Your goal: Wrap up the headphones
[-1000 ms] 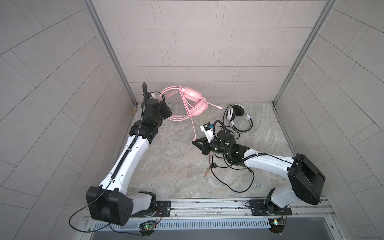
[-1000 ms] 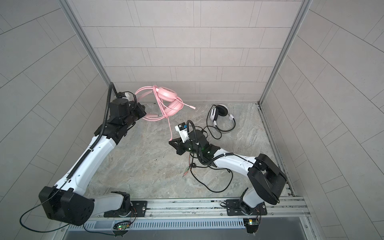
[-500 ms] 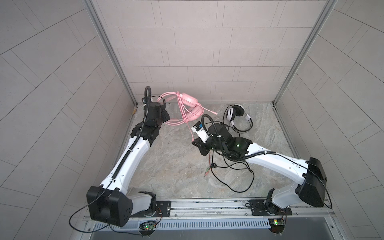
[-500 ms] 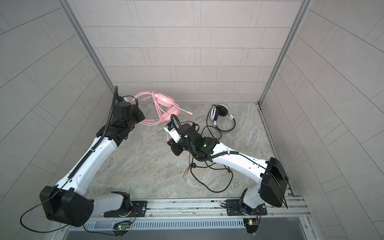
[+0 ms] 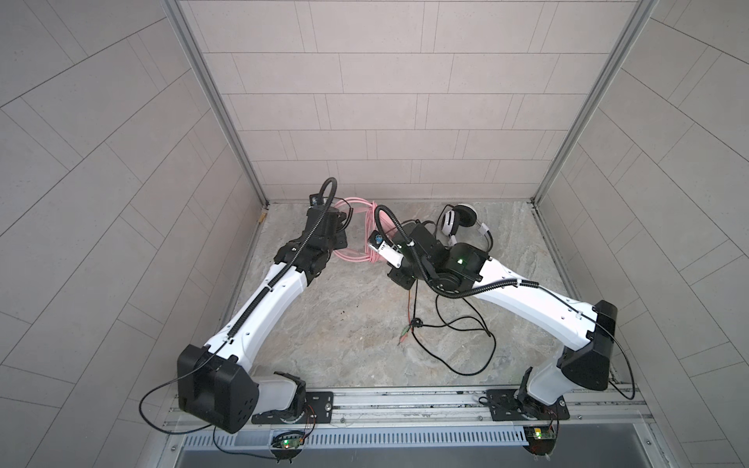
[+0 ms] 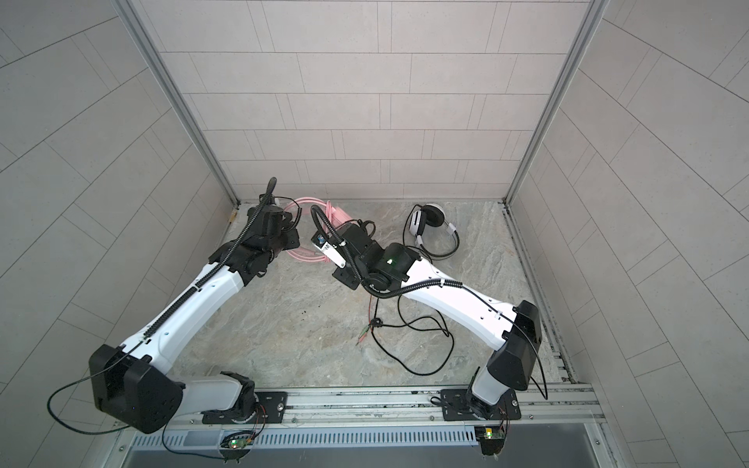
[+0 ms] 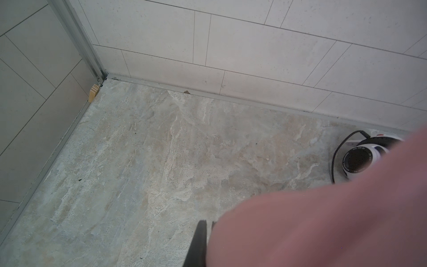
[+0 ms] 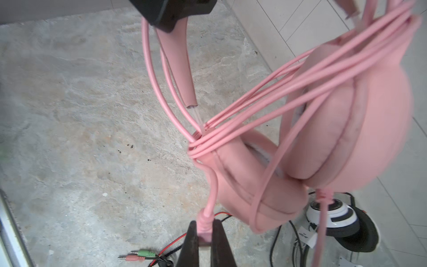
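Pink headphones (image 8: 312, 138) are held clear of the floor (image 8: 92, 115), just ahead of the right gripper (image 8: 205, 228) and a little off its line. Several turns of pink cable (image 8: 254, 108) are strung across the two cups, and the short free tail drops straight into the jaws, which are pinched tight on the plug (image 8: 204, 222). Beyond the cups, the headband (image 8: 179, 69) is clamped by the fully closed left gripper (image 8: 171, 23). The loose end is nearest the right arm, so a last tuck is judged to be needed. White-and-black headphones (image 8: 332, 217) are seen lying on the floor beneath, unwrapped.
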Robot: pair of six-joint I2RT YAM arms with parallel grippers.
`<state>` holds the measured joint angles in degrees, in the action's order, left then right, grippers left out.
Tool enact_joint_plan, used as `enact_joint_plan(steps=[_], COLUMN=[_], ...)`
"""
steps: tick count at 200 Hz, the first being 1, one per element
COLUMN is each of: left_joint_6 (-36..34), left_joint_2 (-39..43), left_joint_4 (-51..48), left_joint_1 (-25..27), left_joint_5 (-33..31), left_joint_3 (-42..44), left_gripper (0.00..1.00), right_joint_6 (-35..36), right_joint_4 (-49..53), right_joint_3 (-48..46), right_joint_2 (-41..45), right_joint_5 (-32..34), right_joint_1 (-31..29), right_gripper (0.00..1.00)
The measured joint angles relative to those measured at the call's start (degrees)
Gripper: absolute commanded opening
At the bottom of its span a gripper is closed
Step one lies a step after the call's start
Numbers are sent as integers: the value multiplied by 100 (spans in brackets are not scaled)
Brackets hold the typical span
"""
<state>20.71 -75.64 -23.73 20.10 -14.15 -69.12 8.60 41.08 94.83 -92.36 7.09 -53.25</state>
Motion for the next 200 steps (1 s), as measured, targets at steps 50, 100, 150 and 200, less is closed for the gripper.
enact_joint_plan(steps=[50, 100, 150, 200], left_joint_6=[-413, -962, -1449, -1663], left_joint_2=[33, 85, 20, -44], left_joint_4=[-15, -79, -577, -885], left_joint_1=[234, 243, 240, 205], left_joint_5=[94, 992, 1945, 2350], left_joint_3=[-2, -9, -411, -487], left_gripper=[0, 0, 0, 0], right_joint_6=[369, 601, 846, 988], right_joint_4=[481, 831, 911, 236], right_joint_3=[658, 986, 1058, 249], right_joint_2=[-415, -686, -737, -542], right_joint_5=[380, 361, 330, 181], right_joint_1=[103, 273, 295, 409], right_gripper=[4, 4, 4, 6])
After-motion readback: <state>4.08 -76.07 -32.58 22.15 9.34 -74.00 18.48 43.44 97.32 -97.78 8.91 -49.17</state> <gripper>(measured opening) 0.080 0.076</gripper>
